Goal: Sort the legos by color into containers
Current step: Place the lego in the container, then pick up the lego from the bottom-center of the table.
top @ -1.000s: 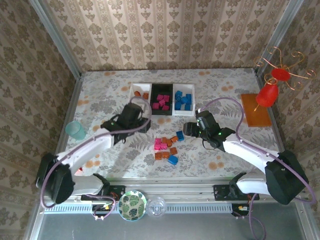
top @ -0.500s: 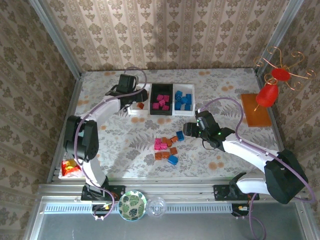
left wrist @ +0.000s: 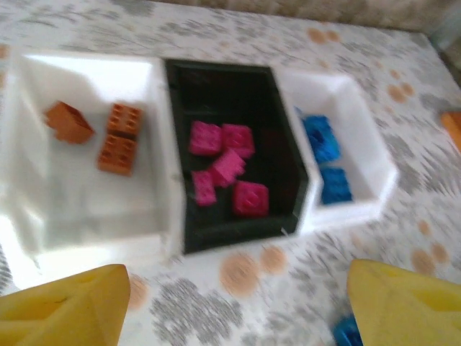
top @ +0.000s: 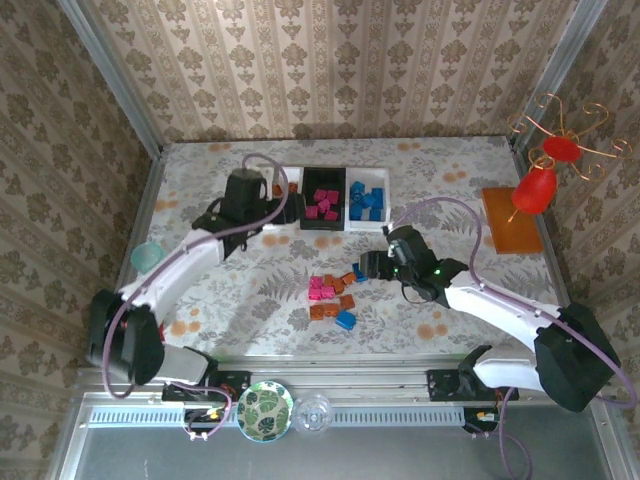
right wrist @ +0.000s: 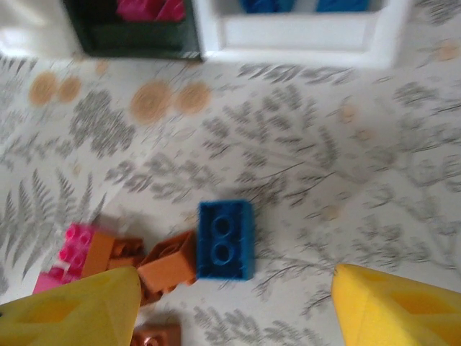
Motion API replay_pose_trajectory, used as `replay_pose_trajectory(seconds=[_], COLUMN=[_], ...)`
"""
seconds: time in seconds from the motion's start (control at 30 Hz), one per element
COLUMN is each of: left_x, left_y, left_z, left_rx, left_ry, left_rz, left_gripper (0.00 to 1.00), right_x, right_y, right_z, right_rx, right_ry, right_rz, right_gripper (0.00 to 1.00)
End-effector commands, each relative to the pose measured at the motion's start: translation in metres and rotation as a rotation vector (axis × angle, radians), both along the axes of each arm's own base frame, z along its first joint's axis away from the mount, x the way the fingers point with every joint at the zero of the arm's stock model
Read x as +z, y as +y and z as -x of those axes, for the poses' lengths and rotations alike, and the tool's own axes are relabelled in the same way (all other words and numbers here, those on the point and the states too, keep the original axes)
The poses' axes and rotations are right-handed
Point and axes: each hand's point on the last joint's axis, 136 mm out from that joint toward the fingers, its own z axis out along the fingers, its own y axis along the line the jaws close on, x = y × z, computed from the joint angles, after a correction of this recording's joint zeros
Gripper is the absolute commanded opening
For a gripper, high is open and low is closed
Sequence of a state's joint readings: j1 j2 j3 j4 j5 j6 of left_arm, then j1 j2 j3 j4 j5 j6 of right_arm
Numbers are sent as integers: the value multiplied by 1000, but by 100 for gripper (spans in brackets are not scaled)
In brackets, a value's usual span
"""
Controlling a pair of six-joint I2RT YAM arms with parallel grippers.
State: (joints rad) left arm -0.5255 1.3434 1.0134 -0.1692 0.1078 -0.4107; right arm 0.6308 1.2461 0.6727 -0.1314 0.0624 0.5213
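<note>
The containers stand in a row at the back: a left white bin (left wrist: 86, 209) with three orange-brown legos (left wrist: 117, 153), a black middle bin (left wrist: 288, 166) with several magenta ones (left wrist: 227, 164), and a right white bin (left wrist: 360, 209) with blue ones (left wrist: 320, 138). My left gripper (top: 280, 212) hovers just in front of the left bin, open, with nothing between its yellow fingers (left wrist: 65, 310). Loose legos (top: 330, 290) lie mid-table. My right gripper (top: 365, 268) is open above a blue brick (right wrist: 225, 239), which lies beside an orange-brown one (right wrist: 167, 265).
A teal cup (top: 147, 257) stands at the left edge. An orange board (top: 512, 220) and a red ornament on a wire stand (top: 535, 190) are at the right. A green-patterned plate (top: 265, 408) sits on the front rail.
The left gripper swung from mid-table to the left white bin, opened, and has drawn back a little. The right gripper edged left toward the loose bricks.
</note>
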Motion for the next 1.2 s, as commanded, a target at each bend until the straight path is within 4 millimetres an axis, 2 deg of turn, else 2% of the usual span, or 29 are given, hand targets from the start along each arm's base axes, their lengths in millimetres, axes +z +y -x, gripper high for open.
replay_pose_trajectory(seconds=[0.0,0.1,0.2,0.33,0.43,0.5,0.7,0.87,0.93,1.03,1.17], left_x=[-8,-24,-39,-53,-59,-63,-76,-79,-79,-80,-80], left_y=[-4,2,10,22,28,31,32,30,29,31,30], left_z=[36,68,91,111,120,123,127,128,128,128,127], left_rx=[-30,-40,-36,-21,-10,-3,3,-8,-10,-5,-5], left_ry=[4,20,39,48,51,56,80,92,94,94,95], left_rz=[6,26,32,50,72,82,81,86,85,78,80], left_gripper=[83,89,99,100,100,100,100,100,100,100,100], right_x=[-15,-25,-33,-49,-59,-74,-94,-99,-98,-93,-75], right_y=[24,44,60,68,74,77,83,86,86,84,80], right_z=[24,47,71,94,105,111,117,121,125,133,142], right_rx=[152,258,352,421,459,481,503,523,542,572,594], right_ry=[42,60,84,117,136,169,196,204,216,226,214], right_rz=[57,71,81,149,184,224,322,341,333,313,266], right_gripper=[72,73,73,73,73,73,70,59,48,34,25])
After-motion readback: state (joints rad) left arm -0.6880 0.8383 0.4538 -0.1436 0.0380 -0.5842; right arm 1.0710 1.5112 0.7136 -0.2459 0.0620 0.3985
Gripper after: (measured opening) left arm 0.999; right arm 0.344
